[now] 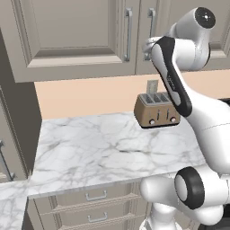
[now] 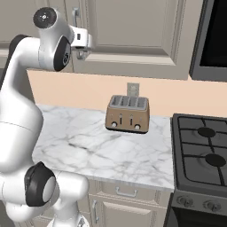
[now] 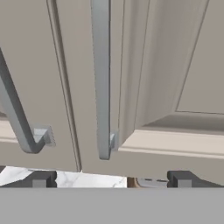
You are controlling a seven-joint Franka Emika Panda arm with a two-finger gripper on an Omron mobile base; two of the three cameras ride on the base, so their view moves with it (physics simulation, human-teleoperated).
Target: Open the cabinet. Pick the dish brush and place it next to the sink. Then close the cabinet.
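The claw (image 3: 109, 178) stands with its jaws spread wide and nothing between them, its two dark tips at the lower edge of the hand view. It is raised to the bottom of the cabinet (image 1: 72, 40), close in front of the seam where the two doors meet. Both doors are shut. The right door's vertical silver handle (image 3: 101, 78) hangs straight above the gap between the tips, near but not touching; the left door's handle (image 3: 17, 113) is off to the left of it. Below the cabinet, on the marble counter (image 1: 99, 143), a copper-brown four-slot toaster (image 2: 128, 114) stands against the back wall, under a wall outlet (image 2: 132, 89). No writing can be read anywhere.
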